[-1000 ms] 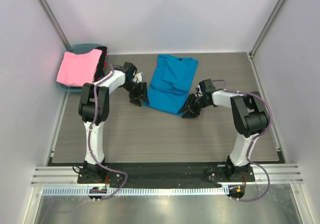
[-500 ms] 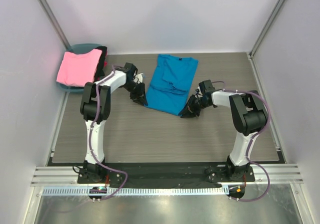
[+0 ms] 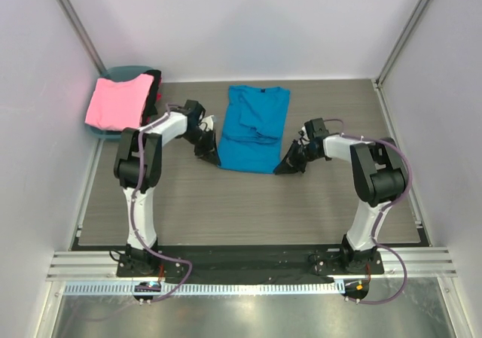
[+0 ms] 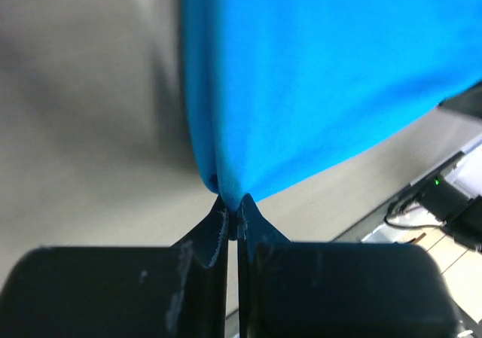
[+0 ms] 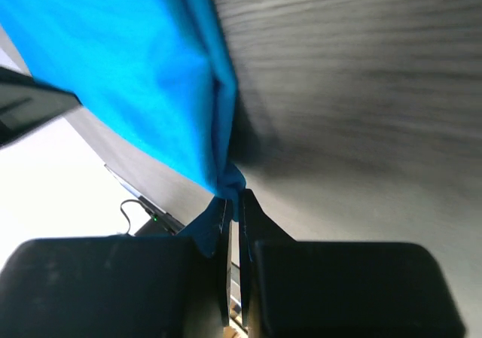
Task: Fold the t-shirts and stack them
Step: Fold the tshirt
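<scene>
Overhead, the blue t-shirt lies spread on the grey wood-grain table, just above the middle of the frame, its collar toward the top edge and its hem toward the bottom. The left gripper sits at the shirt's lower left corner and the right gripper at its lower right corner. From this height, whether either is closed cannot be made out. In the upper left, the pink t-shirt lies draped over a round teal basket, and the dark t-shirt shows as a narrow strip along the pink one's right side.

In the left wrist view, the left gripper rises from the bottom centre with its two black fingers pressed together, pinching a corner of the blue t-shirt. The cloth fans out from that pinch and fills the upper right of the frame, while the blurred table takes up the left.

In the right wrist view, the right gripper also stands at the bottom centre, its fingers squeezed together on a bunched corner of the blue t-shirt. The cloth runs from there up into the upper left, with a fold along its right edge. The table covers the right side, a shadow lying beside the cloth.
</scene>
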You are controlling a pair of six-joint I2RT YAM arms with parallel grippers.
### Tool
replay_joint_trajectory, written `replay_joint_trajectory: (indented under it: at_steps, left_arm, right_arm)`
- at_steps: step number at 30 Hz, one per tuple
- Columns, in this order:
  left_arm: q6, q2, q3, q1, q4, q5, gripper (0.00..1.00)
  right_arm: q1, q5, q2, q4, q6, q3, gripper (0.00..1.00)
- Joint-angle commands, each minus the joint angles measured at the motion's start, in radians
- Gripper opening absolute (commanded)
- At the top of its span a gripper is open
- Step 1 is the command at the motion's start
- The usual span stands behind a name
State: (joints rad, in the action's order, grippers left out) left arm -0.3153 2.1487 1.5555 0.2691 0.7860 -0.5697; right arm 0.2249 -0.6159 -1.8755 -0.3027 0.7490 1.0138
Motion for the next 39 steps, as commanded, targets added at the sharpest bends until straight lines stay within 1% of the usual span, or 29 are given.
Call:
replay_joint_trajectory:
  at_steps: [1,5,10,14,18,21,24,27,30,31,33,34,35,37,39]
  left_arm:
    - [-0.010,-0.177,-0.060,-0.001,0.015,-0.019,0.00]
    - [-0.015,-0.297,-0.132,0.002,0.013,-0.029,0.00]
    - [-0.019,-0.414,-0.193,0.030,0.018,-0.033,0.00]
    - [-0.025,-0.521,-0.277,0.056,0.009,-0.032,0.00]
    - [-0.041,-0.588,-0.354,0.059,0.006,-0.030,0.00]
    - [-0.056,-0.621,-0.388,0.059,-0.014,-0.027,0.00]
    - [-0.053,-0.613,-0.382,0.050,-0.025,-0.013,0.00]
    - [-0.045,-0.583,-0.339,0.021,-0.030,-0.006,0.00]
    - [-0.016,-0.508,-0.223,-0.004,-0.025,0.013,0.00]
    - [-0.007,-0.460,-0.150,-0.008,-0.021,0.024,0.00]
    - [0.016,-0.414,-0.065,-0.019,-0.016,0.040,0.00]
    - [0.024,-0.364,-0.028,-0.024,-0.010,0.050,0.00]
    - [0.030,-0.339,0.051,-0.025,-0.007,0.059,0.00]
    - [0.050,-0.285,0.125,-0.031,0.001,0.070,0.00]
    - [0.067,-0.205,0.231,-0.033,0.012,0.077,0.00]
  right_arm:
    - [-0.032,-0.021,0.123,-0.074,-0.109,0.063,0.01]
    - [-0.053,-0.047,0.209,-0.156,-0.163,0.081,0.01]
    - [-0.053,-0.061,0.318,-0.180,-0.178,0.048,0.01]
    - [-0.053,-0.054,0.397,-0.194,-0.189,0.019,0.01]
    - [-0.053,-0.051,0.458,-0.222,-0.211,0.025,0.01]
    - [-0.053,-0.047,0.472,-0.231,-0.220,0.023,0.01]
    - [-0.052,-0.033,0.480,-0.224,-0.224,0.014,0.01]
    - [-0.053,-0.021,0.463,-0.197,-0.234,0.034,0.01]
    - [-0.053,-0.004,0.397,-0.159,-0.253,0.104,0.01]
    - [-0.052,0.001,0.376,-0.148,-0.266,0.156,0.01]
    - [-0.055,0.013,0.291,-0.122,-0.276,0.216,0.01]
    - [-0.053,0.018,0.264,-0.116,-0.292,0.282,0.01]
    - [-0.055,0.025,0.201,-0.108,-0.299,0.314,0.01]
    - [-0.056,0.039,0.138,-0.104,-0.316,0.412,0.01]
    - [-0.058,0.051,0.050,-0.099,-0.344,0.475,0.01]
